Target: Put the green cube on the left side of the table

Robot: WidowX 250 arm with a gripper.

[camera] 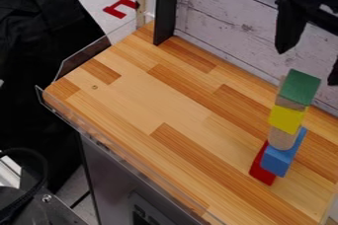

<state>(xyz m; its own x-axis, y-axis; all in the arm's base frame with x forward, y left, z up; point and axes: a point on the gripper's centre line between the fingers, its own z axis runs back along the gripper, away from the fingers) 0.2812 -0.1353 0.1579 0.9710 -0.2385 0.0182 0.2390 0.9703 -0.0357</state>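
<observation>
Tool (308, 66): open, above the tower (282, 139); we centre it before closing.
Green cube (300, 87): topmost, right side of the worktop (132, 95); we grip its sides only, then lift straight up.
Yellow block (288, 119): lower down; we avoid nudging it.

Green cube (300, 87) is plain-sided, kinda turned at an angle — perched atop a block stack (286, 119) on the wooden table (139, 100), right in view.
</observation>
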